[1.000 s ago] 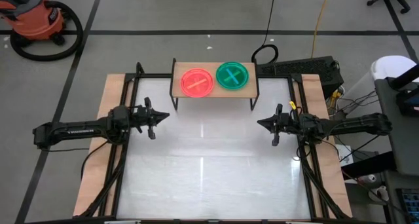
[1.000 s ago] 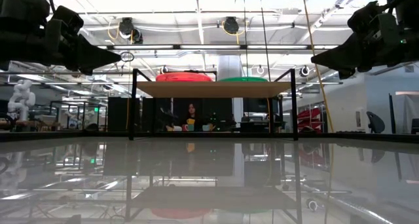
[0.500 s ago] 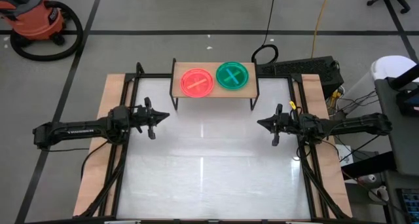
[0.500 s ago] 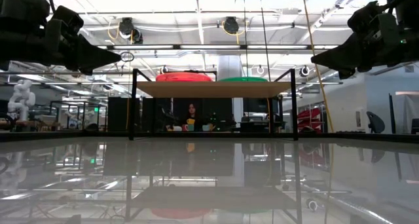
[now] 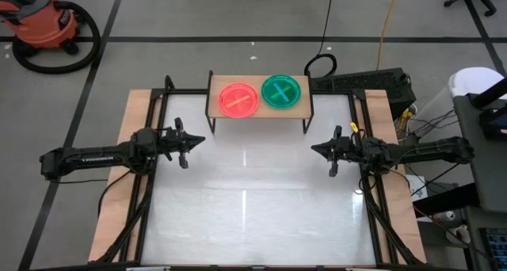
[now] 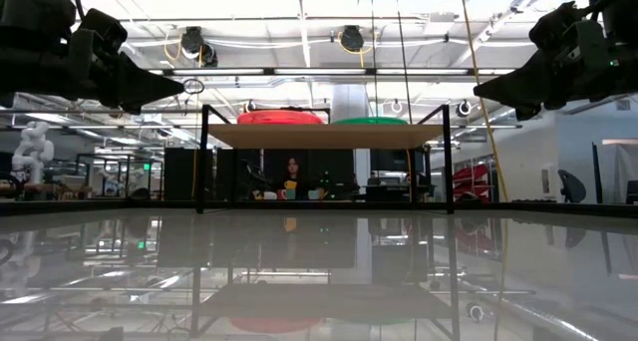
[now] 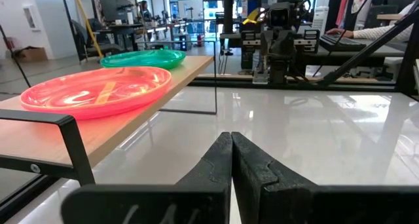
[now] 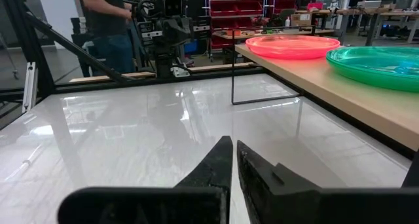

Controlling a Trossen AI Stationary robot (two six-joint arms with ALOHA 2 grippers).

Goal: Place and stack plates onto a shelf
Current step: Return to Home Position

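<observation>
The shelf [image 5: 305,104], a light-wood board on thin black legs, stands at the table's far edge. On it rest two piles of plates side by side: a pink-red pile [image 5: 238,99] on the left with an orange streak showing through, and a green pile [image 5: 281,90] on the right with a blue one. How many plates each pile holds cannot be told. My left gripper [image 5: 200,139] hovers shut over the table's left side, pointing level toward the middle. My right gripper [image 5: 314,150] hovers shut over the right side, facing it. Both hold nothing.
The white glossy tabletop [image 5: 253,200] lies bare between the two arms. A black cable coil [image 5: 321,63] lies behind the shelf, and a large black block to the right of it. An orange shop vacuum [image 5: 43,21] stands on the floor at far left. A person [image 8: 108,27] stands beyond the table.
</observation>
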